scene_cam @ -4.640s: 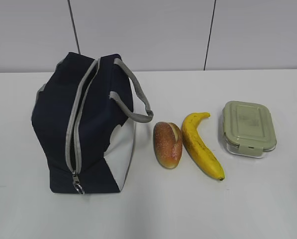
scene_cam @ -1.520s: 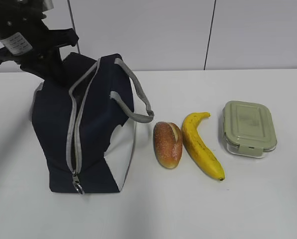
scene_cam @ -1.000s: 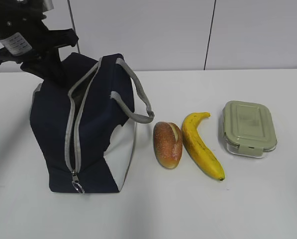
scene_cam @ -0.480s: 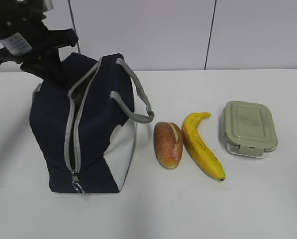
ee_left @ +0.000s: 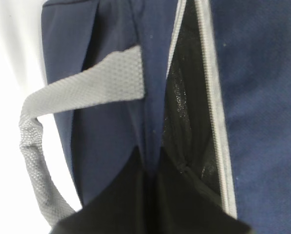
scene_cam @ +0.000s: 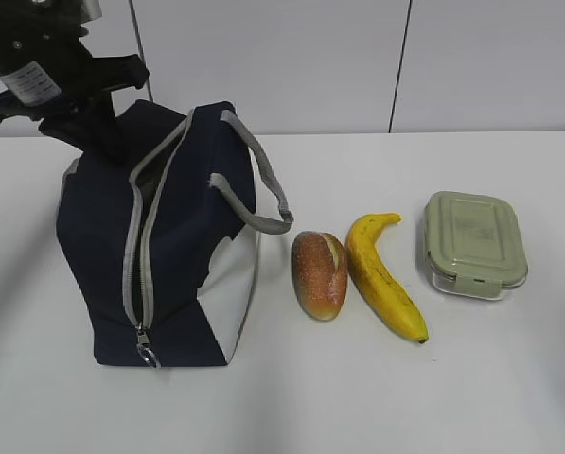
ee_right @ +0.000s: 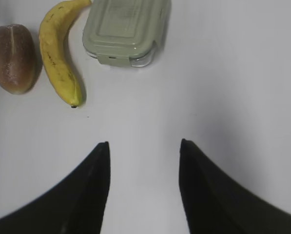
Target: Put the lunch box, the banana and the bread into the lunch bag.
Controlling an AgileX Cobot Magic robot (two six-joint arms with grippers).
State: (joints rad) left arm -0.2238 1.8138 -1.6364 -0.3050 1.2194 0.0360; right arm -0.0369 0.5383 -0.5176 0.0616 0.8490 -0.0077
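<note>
On the smooth white worktop [scene_cam: 358, 397] the lunch bag [scene_cam: 159, 255] stands at the left, navy woven fabric with a white side panel, grey zipper trim and two grey webbing strap handles. Its metal zipper pull [scene_cam: 148, 355] hangs low on the near face. Beside it lies the bread [scene_cam: 319, 273], an oval reddish-brown crusty roll with a pale slash. The curved yellow banana [scene_cam: 383, 275] comes next, then the lunch box [scene_cam: 474, 244], rounded, clear, with a sage-green clip lid. The right gripper [ee_right: 144, 187] hovers over bare worktop with its jaws spread, the three foods well beyond it. Farthest back, the left gripper [ee_left: 150, 195] is pinched on the lunch bag's zipper edge at its top rear.
</note>
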